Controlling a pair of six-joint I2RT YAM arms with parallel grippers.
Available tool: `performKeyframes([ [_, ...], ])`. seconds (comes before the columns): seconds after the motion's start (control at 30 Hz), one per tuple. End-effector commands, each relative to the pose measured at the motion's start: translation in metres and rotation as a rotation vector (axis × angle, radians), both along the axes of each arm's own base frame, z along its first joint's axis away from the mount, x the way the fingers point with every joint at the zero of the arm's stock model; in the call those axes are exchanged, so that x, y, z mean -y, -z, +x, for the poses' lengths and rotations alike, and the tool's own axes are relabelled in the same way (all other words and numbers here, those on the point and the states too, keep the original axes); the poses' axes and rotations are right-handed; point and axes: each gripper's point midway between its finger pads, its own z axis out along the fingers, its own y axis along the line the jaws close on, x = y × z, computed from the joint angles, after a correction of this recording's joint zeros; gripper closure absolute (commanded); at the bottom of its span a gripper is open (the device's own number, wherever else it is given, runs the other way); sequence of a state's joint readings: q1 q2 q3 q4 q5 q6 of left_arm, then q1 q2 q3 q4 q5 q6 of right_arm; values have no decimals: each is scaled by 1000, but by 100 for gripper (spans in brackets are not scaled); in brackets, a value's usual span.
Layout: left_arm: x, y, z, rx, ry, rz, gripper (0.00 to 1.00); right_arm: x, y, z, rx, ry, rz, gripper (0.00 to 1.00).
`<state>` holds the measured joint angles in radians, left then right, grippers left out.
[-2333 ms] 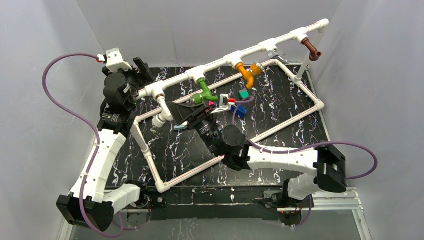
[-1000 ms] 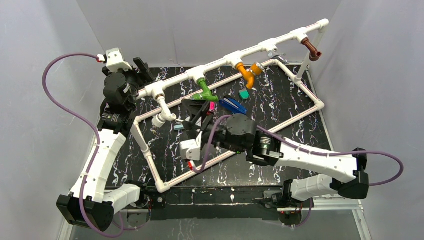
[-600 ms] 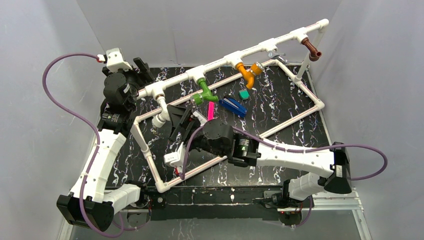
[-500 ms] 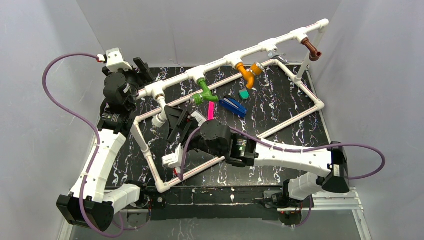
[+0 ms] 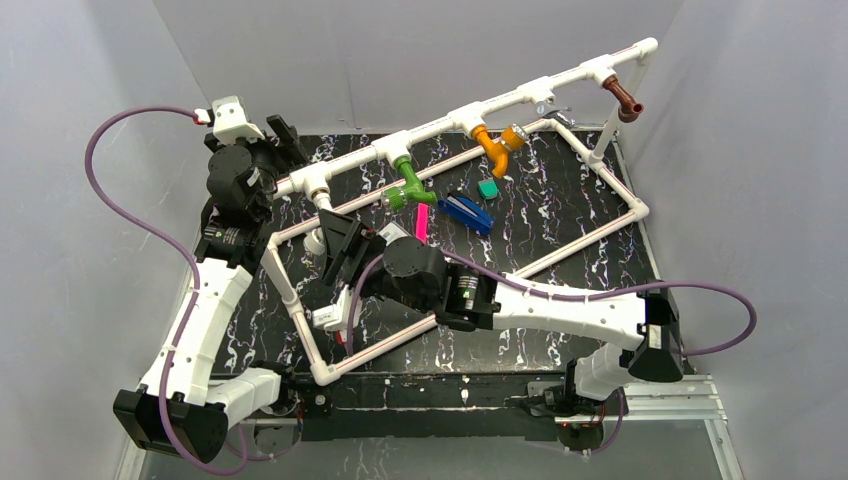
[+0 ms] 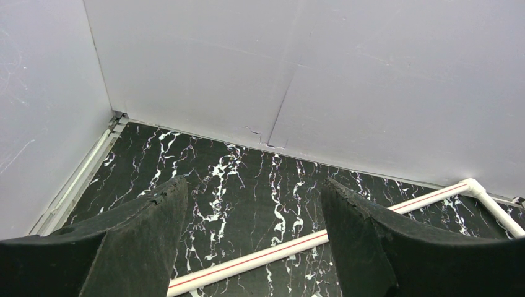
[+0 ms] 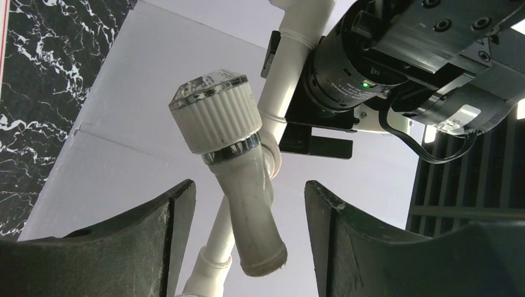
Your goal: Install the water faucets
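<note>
The left hand (image 6: 254,193) hangs open and empty over the counter (image 6: 204,154), out of the way. The right hand (image 7: 246,189), open, straddles the white faucet (image 7: 241,210) on the pipe frame (image 5: 540,88), probably to tighten it. The green faucet (image 5: 410,185), orange faucet (image 5: 495,147) and brown faucet (image 5: 625,100) hang installed.

Overhead camera looks down from behind; right wrist close-up shares its white faucet (image 7: 240,195).

Black tabletop (image 5: 580,200) veined in white, white pipe frame (image 5: 440,125), and there's the white faucet (image 7: 235,179), green faucet (image 5: 410,184), orange faucet (image 5: 497,147), brown faucet (image 5: 625,100).
</note>
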<state>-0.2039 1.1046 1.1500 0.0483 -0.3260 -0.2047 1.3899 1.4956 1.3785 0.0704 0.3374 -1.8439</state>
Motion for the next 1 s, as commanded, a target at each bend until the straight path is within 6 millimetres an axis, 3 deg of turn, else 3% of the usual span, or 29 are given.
performKeyframes([
  [0.0, -10, 178, -28, -585, -13, 122, 24, -3, -21, -1, 30, 2, 32, 30],
  [0.2, -10, 179, -28, -589, -12, 123, 24, -8, -15, 0, 27, 0, 17, 36],
  [0.5, -9, 178, -27, -587, -8, 120, 24, -9, -16, 4, 28, 22, 23, 58],
  [0.57, -9, 179, -28, -588, -8, 120, 24, -9, -17, 3, 29, 22, 25, 69],
  [0.67, -9, 179, -28, -587, -8, 120, 24, -9, -17, 4, 31, 25, 39, 99],
  [0.8, -9, 179, -28, -587, -8, 120, 24, -14, -28, 0, -21, -4, 144, 99],
  [0.97, -9, 178, -28, -585, -11, 121, 24, -19, -36, -8, -222, -39, 323, 99],
])
